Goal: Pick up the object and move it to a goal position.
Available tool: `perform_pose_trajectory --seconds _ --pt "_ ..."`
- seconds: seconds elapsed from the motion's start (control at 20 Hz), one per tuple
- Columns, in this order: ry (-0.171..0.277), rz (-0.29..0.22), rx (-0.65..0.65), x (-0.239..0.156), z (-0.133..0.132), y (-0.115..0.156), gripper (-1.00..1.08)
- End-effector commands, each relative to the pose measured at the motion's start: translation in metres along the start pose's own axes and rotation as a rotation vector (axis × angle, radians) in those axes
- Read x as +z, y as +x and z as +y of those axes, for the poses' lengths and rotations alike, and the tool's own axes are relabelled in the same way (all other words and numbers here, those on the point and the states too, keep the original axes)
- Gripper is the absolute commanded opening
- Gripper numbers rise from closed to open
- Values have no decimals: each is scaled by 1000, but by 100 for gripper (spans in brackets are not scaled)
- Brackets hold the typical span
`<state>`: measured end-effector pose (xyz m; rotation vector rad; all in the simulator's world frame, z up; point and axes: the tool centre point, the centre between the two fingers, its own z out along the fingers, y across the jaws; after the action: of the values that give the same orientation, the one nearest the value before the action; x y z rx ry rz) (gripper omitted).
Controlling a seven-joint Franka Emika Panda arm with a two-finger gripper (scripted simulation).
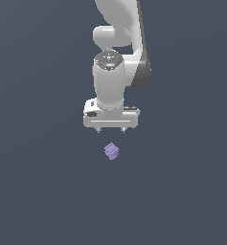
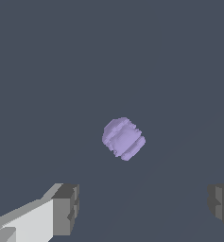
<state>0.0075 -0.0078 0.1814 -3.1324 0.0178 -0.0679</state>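
The object is a small pale purple lumpy block with ridged sides, lying alone on the dark grey floor. My white gripper hangs just behind and above it in the exterior view, pointing down, clear of the block. The wrist view shows the object lying out ahead of the gripper, a little nearer one finger than the other. The fingers stand far apart with nothing between them, so the gripper is open.
The dark grey floor runs flat on every side of the block. The white arm rises behind the gripper toward the top of the exterior view.
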Motion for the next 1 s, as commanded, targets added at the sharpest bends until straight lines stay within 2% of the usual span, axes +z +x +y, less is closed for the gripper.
perform_pose_trajectory --seconds 0.0,0.5,0.95 --pt "0 0 0 0 0 0 100" --pt "3 9 48 -2 11 0 100" --pt "2 8 30 0 11 0 100"
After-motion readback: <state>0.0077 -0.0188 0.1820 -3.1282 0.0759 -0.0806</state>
